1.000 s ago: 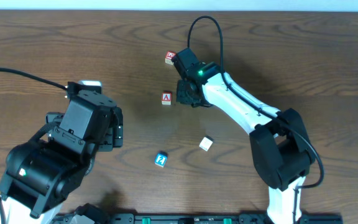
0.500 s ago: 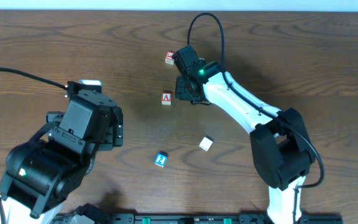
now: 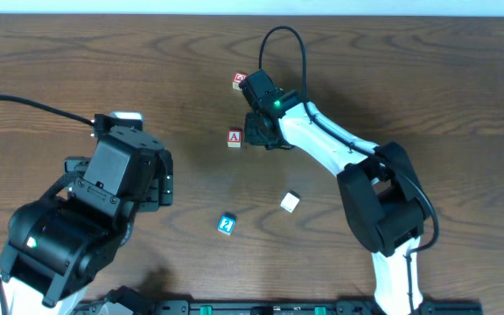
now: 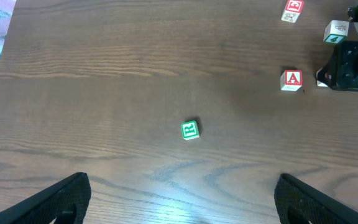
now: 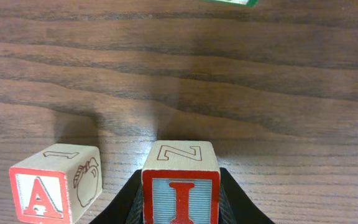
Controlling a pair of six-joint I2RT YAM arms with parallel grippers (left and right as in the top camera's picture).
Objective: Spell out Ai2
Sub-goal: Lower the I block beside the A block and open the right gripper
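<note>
1. Fingers of the right gripper (image 5: pixel 181 205) clamp the I cube (image 5: pixel 180 186) by both sides.
2. I cube sits just beside the A cube (image 5: pixel 55 183) (a narrow gap between them).
3. 2 cube (image 3: pixel 227 224) lies well apart on the table (image 3: pixel 427 79), toward the arms' bases.
4. Left gripper (image 4: pixel 182 183) gapes wide, holding nothing.

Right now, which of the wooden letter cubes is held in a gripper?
The red-bordered I cube: the right gripper is shut on it, while the A cube beside it sits free on the table.

Robotics lab, wooden table (image 3: pixel 427 79), cabled arm (image 3: pixel 320 142)
</note>
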